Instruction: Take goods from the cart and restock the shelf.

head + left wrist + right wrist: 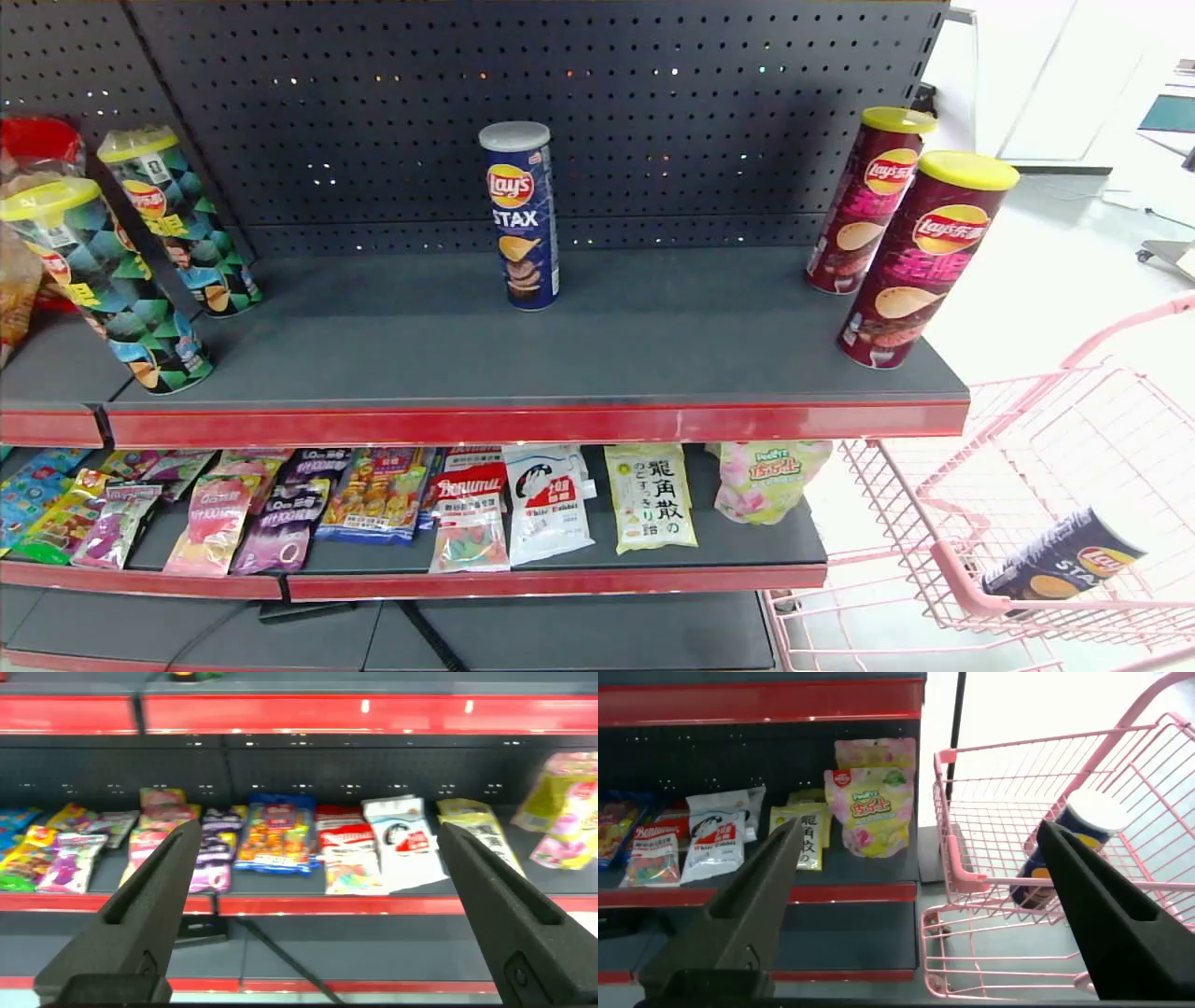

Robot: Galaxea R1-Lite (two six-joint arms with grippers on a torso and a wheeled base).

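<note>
Head view, upright can (519, 215) on shelf (653, 345), cart can (1060, 557) lid up in pink cart (948, 565), left wrist view, left gripper (322, 924) jaws wide apart, empty, snack packets (280, 840) beyond the gap, right wrist view, right gripper (924, 915) jaws wide apart, empty, cart can beyond one jaw.

Pink cart (952, 574): cut off by right and bottom frame edges in head view. Blue can (1064, 560) inside cart: lower end hidden behind cart rim. Pale packet (770, 476) just beside cart: top hidden under red shelf lip (532, 422). Red-lidded item (37, 140) far from cart: cut by frame edge, kind unclear
</note>
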